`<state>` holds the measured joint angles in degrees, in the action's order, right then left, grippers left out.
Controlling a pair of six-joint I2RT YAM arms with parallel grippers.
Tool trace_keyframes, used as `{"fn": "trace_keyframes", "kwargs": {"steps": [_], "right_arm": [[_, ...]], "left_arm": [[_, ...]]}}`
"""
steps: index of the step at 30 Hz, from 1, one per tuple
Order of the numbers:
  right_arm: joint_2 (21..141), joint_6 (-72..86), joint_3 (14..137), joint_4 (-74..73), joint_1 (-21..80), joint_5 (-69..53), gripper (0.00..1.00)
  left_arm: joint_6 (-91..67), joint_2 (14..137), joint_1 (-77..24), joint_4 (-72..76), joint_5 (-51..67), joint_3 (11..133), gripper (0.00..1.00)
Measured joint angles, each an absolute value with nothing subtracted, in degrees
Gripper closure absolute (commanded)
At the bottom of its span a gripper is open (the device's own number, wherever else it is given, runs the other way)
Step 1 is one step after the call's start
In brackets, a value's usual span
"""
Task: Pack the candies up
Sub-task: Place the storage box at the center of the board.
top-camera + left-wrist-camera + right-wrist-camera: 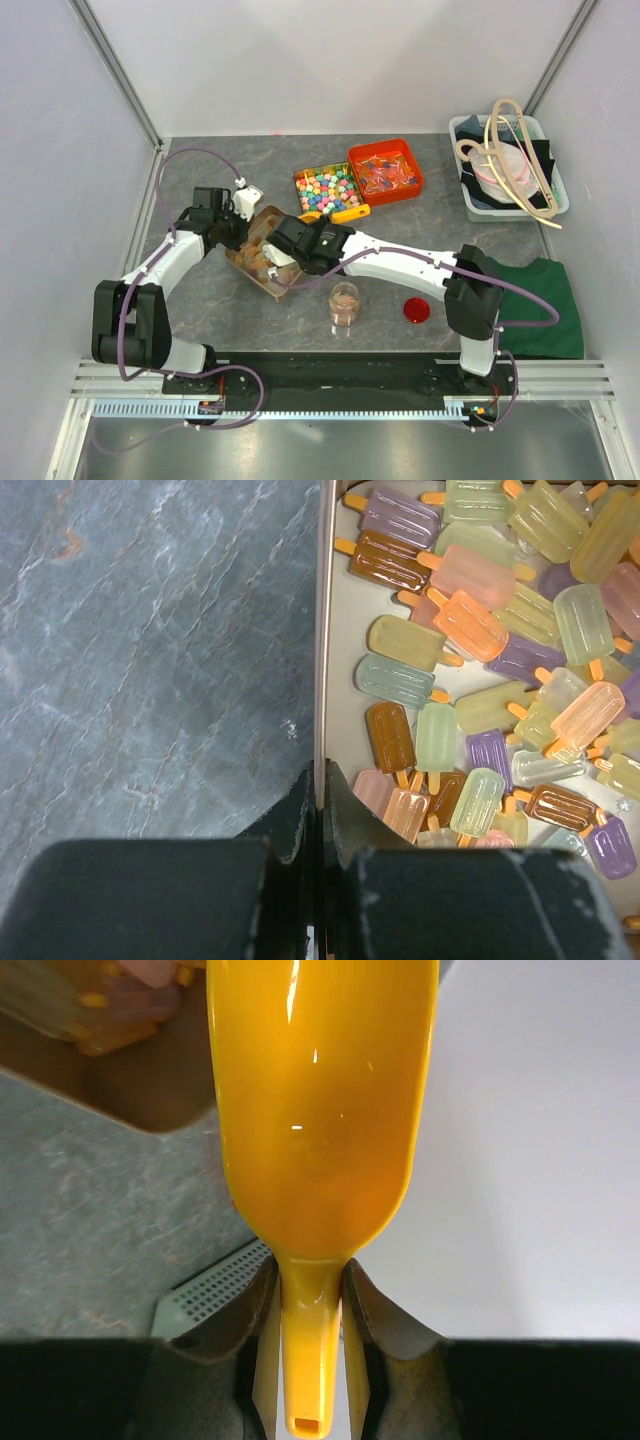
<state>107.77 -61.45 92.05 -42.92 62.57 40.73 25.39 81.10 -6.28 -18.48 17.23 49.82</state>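
The candies (470, 620) are translucent pastel ice-lolly shaped pieces heaped in a tan tray (247, 262). My left gripper (320, 780) is shut on the tray's thin side wall (320, 660); in the top view it (238, 222) sits at the tray's far left edge. My right gripper (310, 1280) is shut on the handle of a yellow scoop (320, 1110), whose bowl points at the tray and the candies (130, 1000). In the top view this gripper (292, 246) is over the tray. A clear jar (344, 303) with some candies in it stands near the front.
A red lid (416, 310) lies right of the jar. A box of bright cube candies (328, 187) and an orange box (386, 170) stand behind the tray. A grey bin with hangers (508, 165) is at the back right, and a green cloth (545, 305) at the right.
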Motion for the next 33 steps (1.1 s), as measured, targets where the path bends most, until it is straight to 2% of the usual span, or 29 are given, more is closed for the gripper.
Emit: {"fn": "trace_keyframes", "kwargs": {"steps": [6, 14, 24, 33], "right_arm": [[109.0, -68.2, 87.1, -32.8, 63.4, 46.5, 1.00], [110.6, -72.8, 85.2, -28.2, 64.9, 49.2, 1.00], [111.9, -77.5, 84.4, -24.4, 67.0, 52.2, 1.00], [110.7, -72.2, 83.5, -27.6, 66.0, 49.4, 1.00]], "left_arm": [[26.0, 79.0, -8.0, -16.6, 9.1, 47.6, 0.98], [26.9, 72.8, -9.3, -11.1, 3.5, 43.6, 0.98], [28.4, 70.5, -9.9, -9.2, 4.8, 41.8, 0.98], [29.7, 74.7, -10.3, -8.9, 7.2, 40.3, 0.98]]}}
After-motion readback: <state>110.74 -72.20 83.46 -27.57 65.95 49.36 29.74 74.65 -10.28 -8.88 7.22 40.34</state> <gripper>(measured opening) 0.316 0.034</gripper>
